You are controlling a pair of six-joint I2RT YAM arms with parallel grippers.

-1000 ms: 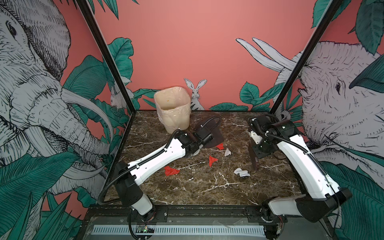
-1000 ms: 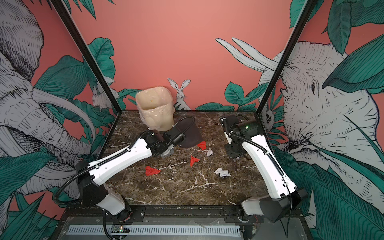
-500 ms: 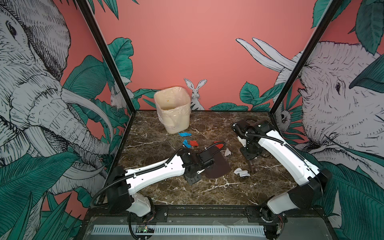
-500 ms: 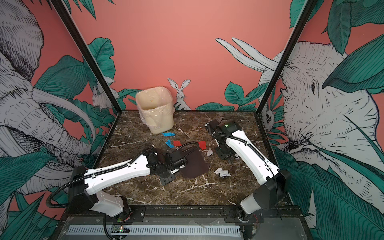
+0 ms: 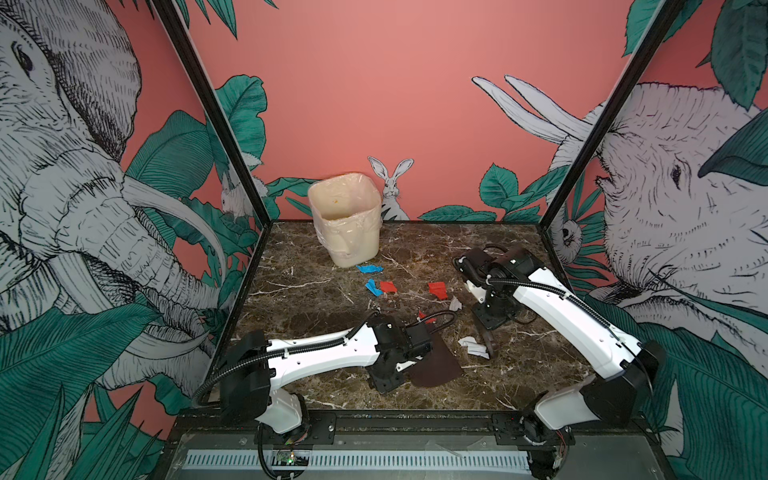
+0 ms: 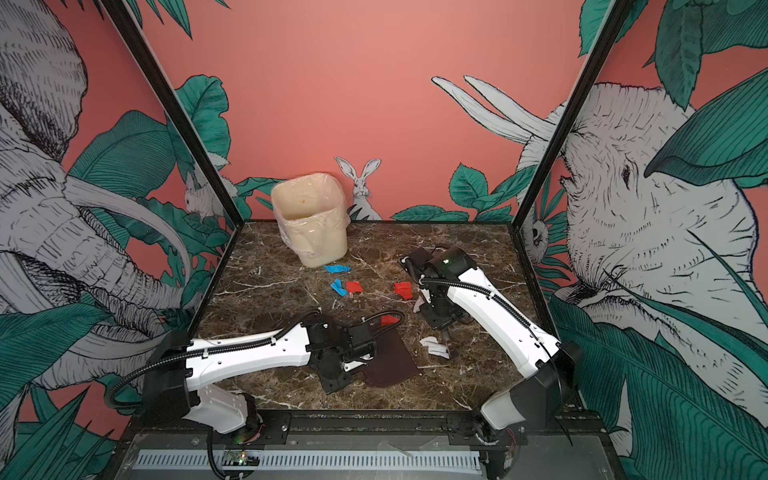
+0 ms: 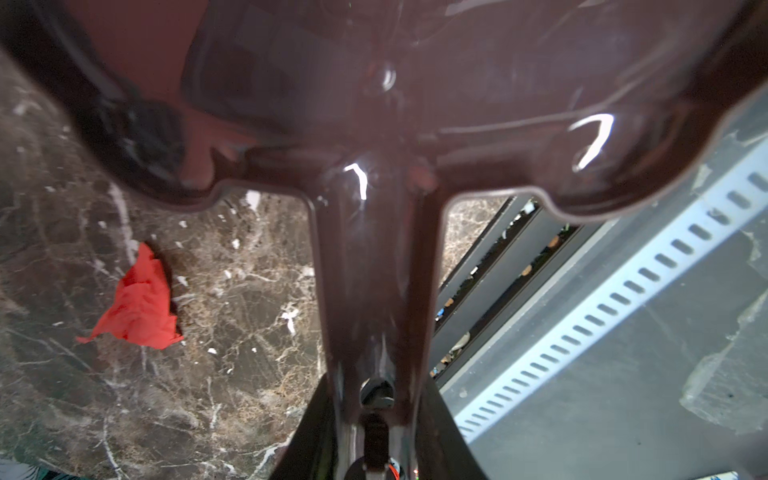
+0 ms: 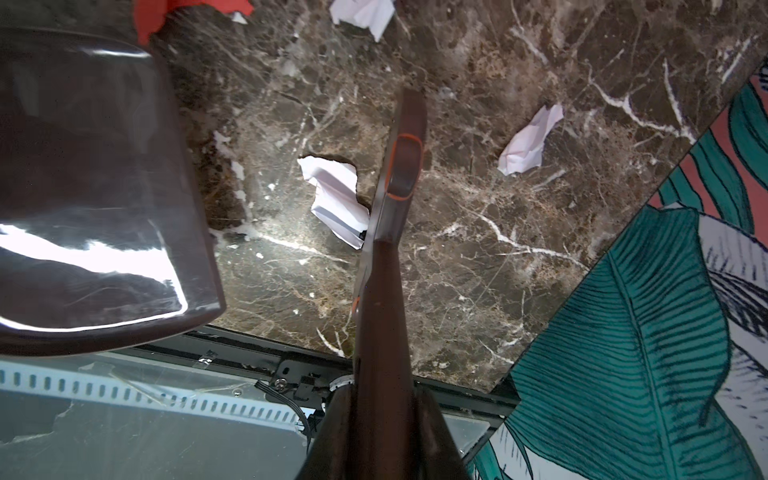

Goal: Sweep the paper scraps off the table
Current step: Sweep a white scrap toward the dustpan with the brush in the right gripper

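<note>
Several scraps (image 5: pixel 388 286) are scattered on table (image 5: pixel 299 291) near bin (image 5: pixel 349 232); dustpan (image 5: pixel 436 365) is clamped by left gripper (image 7: pixel 376 440), brush (image 8: pixel 382 291) by right gripper (image 8: pixel 374 440).

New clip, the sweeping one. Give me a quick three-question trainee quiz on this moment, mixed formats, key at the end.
1. True or false: the dustpan in the left gripper is held over the bin.
2. The right gripper is shut on a: A) brush B) sponge C) cloth.
3. Fill in: the paper scrap nearest the bin is ___.
Key: 1 false; 2 A; 3 blue.
</note>
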